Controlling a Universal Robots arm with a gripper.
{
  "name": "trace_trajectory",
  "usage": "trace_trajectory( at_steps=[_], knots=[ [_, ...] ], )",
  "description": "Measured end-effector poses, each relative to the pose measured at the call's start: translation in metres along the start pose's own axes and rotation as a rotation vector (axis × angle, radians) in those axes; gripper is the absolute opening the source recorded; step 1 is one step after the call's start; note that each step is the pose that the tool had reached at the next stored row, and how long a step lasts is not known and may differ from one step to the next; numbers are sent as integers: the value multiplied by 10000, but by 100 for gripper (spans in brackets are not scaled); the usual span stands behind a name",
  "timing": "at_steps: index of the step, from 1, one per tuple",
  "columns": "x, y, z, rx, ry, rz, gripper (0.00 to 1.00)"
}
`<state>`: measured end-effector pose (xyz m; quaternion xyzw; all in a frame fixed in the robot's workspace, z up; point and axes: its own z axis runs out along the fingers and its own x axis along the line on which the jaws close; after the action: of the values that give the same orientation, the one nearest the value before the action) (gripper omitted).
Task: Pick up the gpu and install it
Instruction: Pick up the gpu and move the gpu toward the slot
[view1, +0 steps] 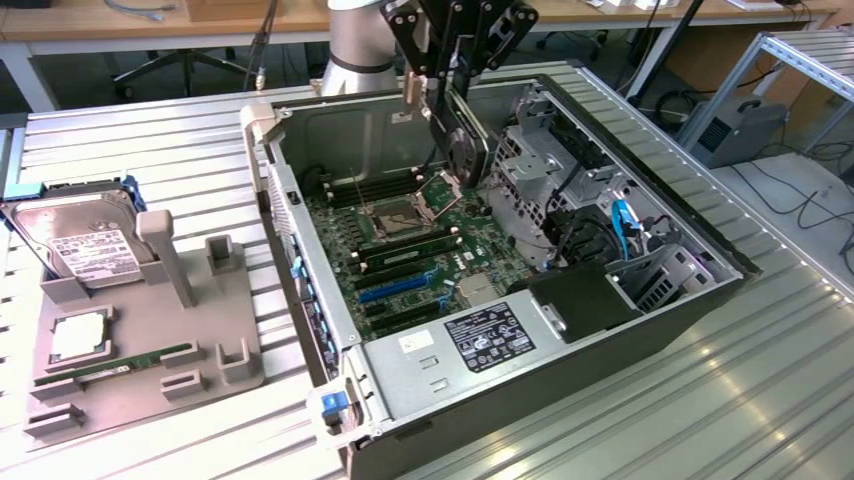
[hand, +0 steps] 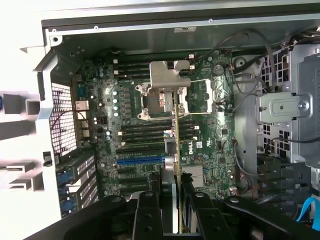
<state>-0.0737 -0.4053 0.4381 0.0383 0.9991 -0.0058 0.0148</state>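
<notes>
The gpu (view1: 461, 150) hangs on edge inside the open computer case (view1: 587, 350), its black cooler facing the exterior view's left and front and a silver bracket on its far end. My gripper (view1: 449, 78) is shut on its upper edge, above the motherboard (view1: 400, 250) near the CPU socket (view1: 400, 212). In the wrist view the gpu (hand: 177, 145) appears edge-on as a thin strip between my gripper (hand: 172, 192) fingers (hand: 150, 210), over the board beside the blue slot (hand: 140, 161). The card's lower edge hovers above the board, clear of any slot.
A grey parts stand (view1: 134, 340) at the exterior view's left holds a hard drive (view1: 80, 245), a CPU (view1: 78, 335) and a RAM stick (view1: 120, 365). A metal drive cage (view1: 547, 180) and cables fill the case's right side. The case walls rise around the board.
</notes>
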Motion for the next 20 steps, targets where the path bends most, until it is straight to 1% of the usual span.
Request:
trace_trajectory(
  at_steps=[5, 20],
  knots=[
    [-46, 3, 11, -1, 0, 0, 27],
    [-136, 12, 85, 1, 1, 0, 27]
  ],
)
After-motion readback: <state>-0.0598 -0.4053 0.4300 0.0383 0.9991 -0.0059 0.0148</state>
